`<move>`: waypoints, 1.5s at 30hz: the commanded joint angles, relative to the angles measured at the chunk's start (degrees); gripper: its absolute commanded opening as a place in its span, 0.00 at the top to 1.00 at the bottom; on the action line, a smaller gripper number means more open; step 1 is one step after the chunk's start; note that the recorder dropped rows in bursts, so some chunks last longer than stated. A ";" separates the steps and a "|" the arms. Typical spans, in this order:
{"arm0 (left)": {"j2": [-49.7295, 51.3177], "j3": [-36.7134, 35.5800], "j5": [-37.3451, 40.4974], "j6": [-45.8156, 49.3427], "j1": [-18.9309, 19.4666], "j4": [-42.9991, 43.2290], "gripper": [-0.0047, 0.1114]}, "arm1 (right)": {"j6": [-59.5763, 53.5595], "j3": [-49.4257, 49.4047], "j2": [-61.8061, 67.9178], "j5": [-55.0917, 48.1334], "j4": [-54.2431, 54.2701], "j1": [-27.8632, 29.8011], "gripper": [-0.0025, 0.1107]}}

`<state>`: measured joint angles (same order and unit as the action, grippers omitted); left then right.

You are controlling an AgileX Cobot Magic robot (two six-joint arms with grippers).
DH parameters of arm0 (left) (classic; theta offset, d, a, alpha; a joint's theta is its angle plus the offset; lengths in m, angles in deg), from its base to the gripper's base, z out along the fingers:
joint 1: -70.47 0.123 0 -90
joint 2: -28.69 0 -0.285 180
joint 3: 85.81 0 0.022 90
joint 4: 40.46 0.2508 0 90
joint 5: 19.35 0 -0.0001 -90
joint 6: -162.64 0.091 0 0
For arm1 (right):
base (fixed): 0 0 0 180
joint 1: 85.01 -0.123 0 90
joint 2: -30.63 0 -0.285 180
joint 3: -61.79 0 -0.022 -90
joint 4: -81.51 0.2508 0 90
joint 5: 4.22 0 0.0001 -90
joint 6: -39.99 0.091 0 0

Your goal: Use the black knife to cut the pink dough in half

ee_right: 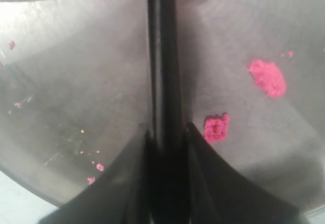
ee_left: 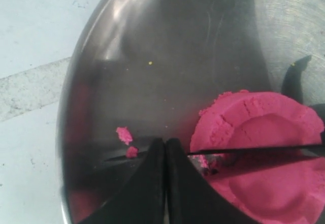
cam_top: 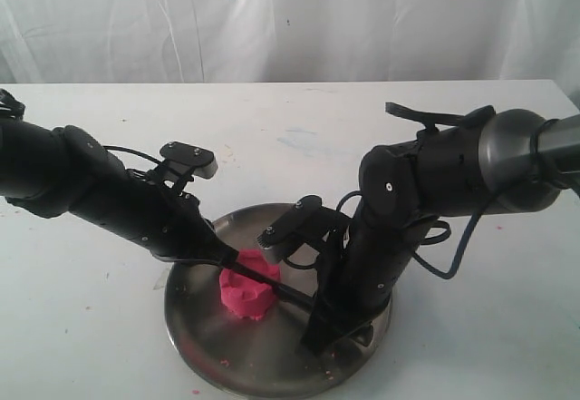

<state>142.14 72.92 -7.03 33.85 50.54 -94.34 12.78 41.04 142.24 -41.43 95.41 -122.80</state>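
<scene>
Clamped on the knife [ee_right: 161,56] handle, our right gripper [ee_right: 165,148] should press straight down through the dough [ee_left: 264,148] middle while our left gripper [ee_left: 165,148], fingers together, braces the blade tip.

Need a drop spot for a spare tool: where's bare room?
Bare table behind the plate, up to the curtain, and at front right. Crowded: the plate, with pink dough, black knife, and both end effectors, left and right.

Steel plate [cam_top: 204,346] on white table [cam_top: 100,336]; pink crumbs [ee_right: 267,77] scattered inside
</scene>
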 commanded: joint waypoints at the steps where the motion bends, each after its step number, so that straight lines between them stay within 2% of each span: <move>1: 1.02 -0.47 1.24 0.03 -0.21 -0.07 0.96 | 0.05 0.03 -0.33 2.63 1.11 -0.03 0.98; 25: 0.92 -0.47 1.14 0.03 -0.21 -0.07 0.96 | 0.05 0.03 2.24 3.42 1.36 -0.03 0.98; 30: -0.39 1.98 4.65 0.03 -0.21 -0.07 0.96 | 0.05 0.14 2.24 3.19 1.25 -0.03 0.98; 38: -0.39 2.11 5.21 0.03 -0.21 -0.07 0.96 | 0.05 0.47 1.90 1.98 1.25 -0.03 0.98; 45: -0.39 2.11 5.34 -0.21 -0.21 -0.07 0.96 | -0.94 0.47 1.90 1.30 1.11 -0.03 0.86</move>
<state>142.37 74.79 -3.10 33.95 50.54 -94.16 12.42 41.15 143.97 -39.53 96.46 -122.80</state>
